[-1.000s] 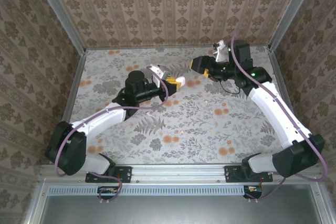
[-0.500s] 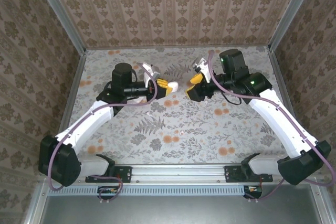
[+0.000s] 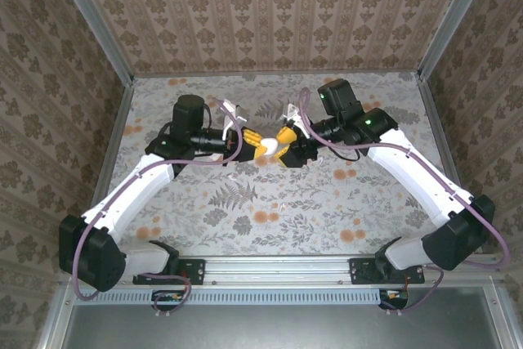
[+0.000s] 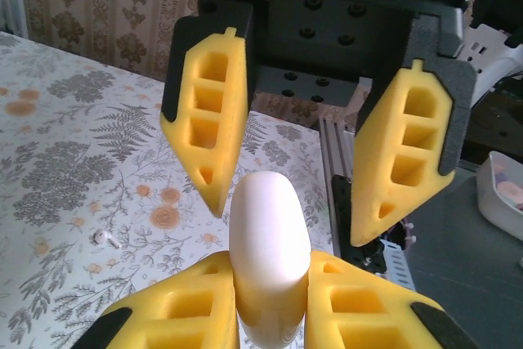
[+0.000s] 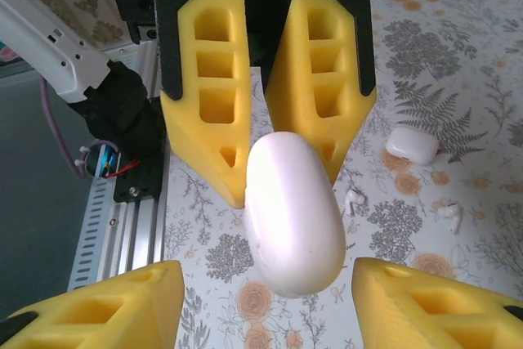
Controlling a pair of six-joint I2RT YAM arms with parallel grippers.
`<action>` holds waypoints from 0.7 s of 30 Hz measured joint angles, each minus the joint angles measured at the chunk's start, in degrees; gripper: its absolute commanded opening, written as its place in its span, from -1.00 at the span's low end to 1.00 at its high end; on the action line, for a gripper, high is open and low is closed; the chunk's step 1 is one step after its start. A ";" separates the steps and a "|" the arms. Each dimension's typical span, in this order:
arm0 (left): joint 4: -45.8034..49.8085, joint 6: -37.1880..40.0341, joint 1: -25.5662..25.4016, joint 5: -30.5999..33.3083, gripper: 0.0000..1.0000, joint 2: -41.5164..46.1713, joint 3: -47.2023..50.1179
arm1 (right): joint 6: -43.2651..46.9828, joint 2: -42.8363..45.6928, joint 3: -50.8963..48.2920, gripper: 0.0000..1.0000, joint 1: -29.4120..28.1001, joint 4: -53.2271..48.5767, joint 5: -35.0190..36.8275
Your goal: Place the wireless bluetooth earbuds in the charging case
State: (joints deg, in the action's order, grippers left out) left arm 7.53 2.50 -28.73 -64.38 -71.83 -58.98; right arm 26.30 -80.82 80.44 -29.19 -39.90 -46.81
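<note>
1. Left arm: reaches from the near-left corner toward the middle of the table (image 3: 163, 226).
2. Left gripper (image 3: 253, 141): closed narrow on a white charging case (image 4: 270, 234). In the left wrist view the case stands upright between the two yellow fingers (image 4: 184, 308), pinched at its lower end, with its rounded top free. It is held clear of the table surface.
3. Right gripper (image 3: 286, 151): faces the left gripper head-on at mid-table. Its jaws stand apart, one on each side of the held case. Both wrist views show a gap between each of this gripper's pads and the case, so it makes no contact.
4. Right arm: comes in from the near-right corner.
5. Earbuds: all lie loose on the table, none in a case.
   - One earbud (image 4: 105, 237) lies on the floral surface, seen in the left wrist view.
   - Two more earbuds (image 5: 354, 200) (image 5: 451, 214) show in the right wrist view, a little apart from each other.
6. Second white case (image 5: 411, 145): closed, resting on the table near that pair and touching neither earbud.
</note>
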 measured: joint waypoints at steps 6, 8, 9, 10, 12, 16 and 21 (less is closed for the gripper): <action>0.55 0.00 0.00 -1.84 -0.60 0.00 -0.04 | -0.09 -0.85 0.00 -0.01 0.02 1.55 -2.34; 0.59 0.00 0.00 -2.14 -0.60 0.00 -0.09 | -0.68 -0.98 0.02 -0.08 0.07 2.56 -3.23; 0.68 0.00 0.00 -2.34 -0.60 -0.02 -0.15 | -0.94 -1.03 0.02 -0.12 0.11 2.91 -3.61; 0.70 0.00 0.00 -2.56 -0.59 -0.07 -0.28 | -1.11 -1.09 0.02 -0.18 0.13 3.30 -4.09; 0.70 0.00 0.00 -2.97 -0.59 -0.11 -0.52 | -1.53 -1.33 0.07 -0.31 0.17 3.74 -4.74; 1.53 0.22 0.28 -3.56 -0.58 -0.55 -1.05 | -2.38 -2.54 0.63 -0.56 0.24 3.43 -6.45; 2.58 0.85 0.57 -3.74 -0.51 -0.92 -1.57 | -3.13 -3.56 1.18 -0.78 0.81 2.86 -8.63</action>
State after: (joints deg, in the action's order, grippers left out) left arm 10.11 3.36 -28.16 -68.12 -72.75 -60.55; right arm 23.18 -84.38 81.62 -28.38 -37.04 -55.44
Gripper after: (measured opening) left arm 0.223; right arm 0.169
